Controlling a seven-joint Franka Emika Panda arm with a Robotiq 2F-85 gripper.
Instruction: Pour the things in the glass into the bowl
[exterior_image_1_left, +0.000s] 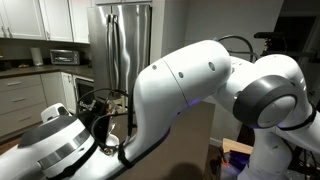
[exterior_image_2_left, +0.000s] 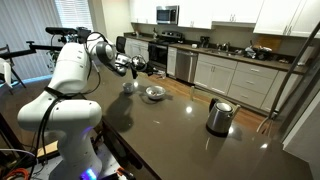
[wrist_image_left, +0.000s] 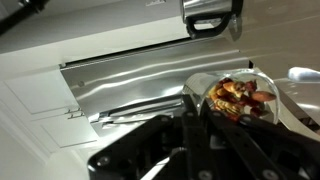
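Gripper (wrist_image_left: 240, 112): closed round the glass (wrist_image_left: 214, 100)
Things (wrist_image_left: 245, 94): reddish-brown bits seen inside the glass
Bowl (exterior_image_2_left: 154, 93): set on the table (exterior_image_2_left: 180, 130), near the gripper

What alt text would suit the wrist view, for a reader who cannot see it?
A small clear glass holding reddish-brown bits fills the lower right, close above the dark gripper; whether the gripper clamps it is unclear. Behind, blurred and tilted, are white cabinet fronts with metal handles.
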